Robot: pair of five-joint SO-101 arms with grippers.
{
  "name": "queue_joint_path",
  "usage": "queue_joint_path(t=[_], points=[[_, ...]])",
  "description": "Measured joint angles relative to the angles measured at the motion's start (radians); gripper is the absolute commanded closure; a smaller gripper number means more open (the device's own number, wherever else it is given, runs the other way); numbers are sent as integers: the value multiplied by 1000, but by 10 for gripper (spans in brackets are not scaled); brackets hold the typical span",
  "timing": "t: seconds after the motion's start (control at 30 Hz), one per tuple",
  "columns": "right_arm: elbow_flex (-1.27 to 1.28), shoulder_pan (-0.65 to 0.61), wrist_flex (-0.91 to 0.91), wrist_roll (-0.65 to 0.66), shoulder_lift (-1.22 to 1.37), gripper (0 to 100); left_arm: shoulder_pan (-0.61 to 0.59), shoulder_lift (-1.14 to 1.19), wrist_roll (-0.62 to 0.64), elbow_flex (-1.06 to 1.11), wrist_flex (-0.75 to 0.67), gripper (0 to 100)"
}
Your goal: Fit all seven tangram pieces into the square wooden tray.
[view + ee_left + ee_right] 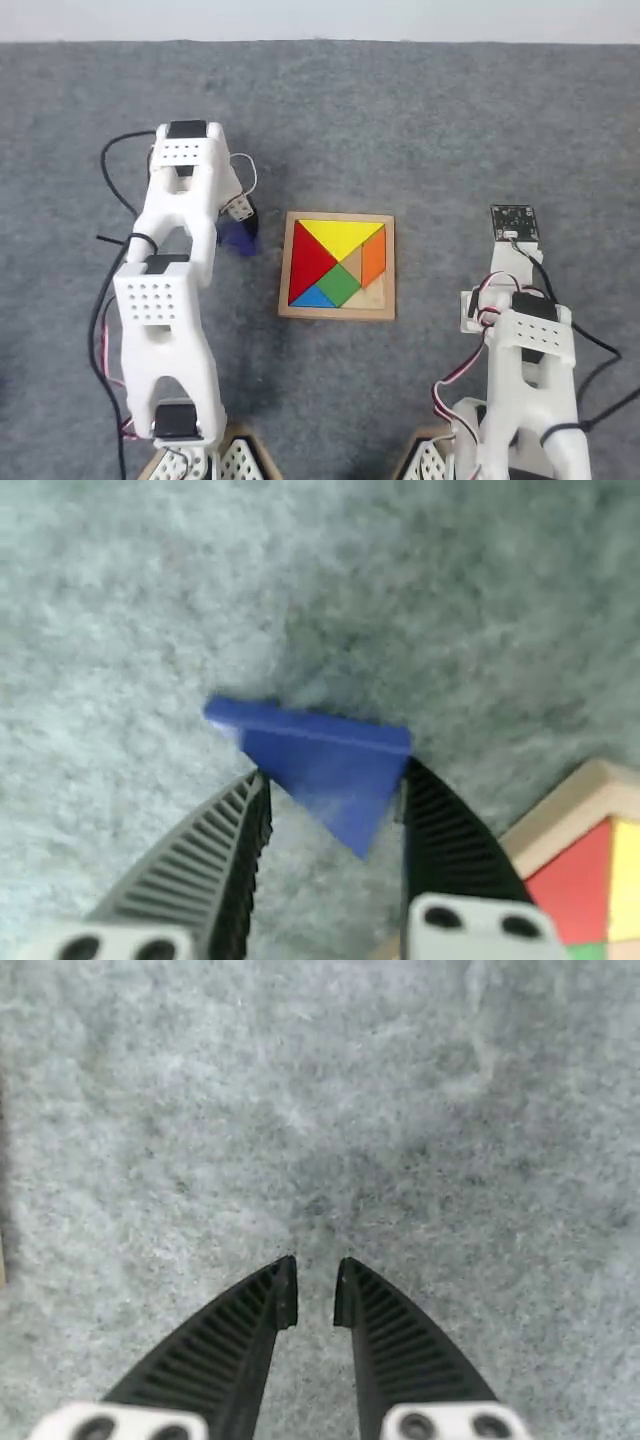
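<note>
The square wooden tray [286, 268] lies mid-table and holds a yellow triangle [338, 238], a red triangle [307, 262], an orange piece [373, 255], a green square [340, 284] and a light blue triangle [312, 297]. Bare wood shows at its near right corner. Left of the tray, my left gripper [330, 780] is part open around a dark blue triangle [320, 755], which sits on the carpet [237, 238]. A corner of the tray [570, 810] shows beside it. My right gripper [315, 1290] hangs over bare carpet right of the tray, fingers nearly together with nothing between them.
Grey carpet covers the whole table. The left arm [170, 250] stretches along the left side, the right arm [525, 335] stands at the near right. Black cables trail beside both arms.
</note>
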Motion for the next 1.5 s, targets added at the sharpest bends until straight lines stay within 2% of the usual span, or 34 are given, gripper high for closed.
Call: queue_joint_path(t=[0.17, 0.37, 0.67, 0.77, 1.07, 1.2, 1.3, 1.5], points=[[0, 0, 0, 0, 0, 912, -6, 0, -150, 0, 6, 878], [0, 0, 0, 0, 0, 912, -100, 0, -318, 0, 2, 912], [0, 0, 0, 0, 0, 912, -184, 2, -744, 2, 11, 905], [0, 0, 0, 0, 0, 912, -207, -15, -835, 3, 26, 880], [0, 0, 0, 0, 0, 912, -241, -249, -896, 9, 34, 857], [0, 0, 0, 0, 0, 912, -241, -253, -891, 54, -37, 773], [0, 0, 0, 0, 0, 912, -241, -215, -796, 55, -118, 735], [0, 0, 0, 0, 0, 912, -203, -78, -686, 57, -144, 734]])
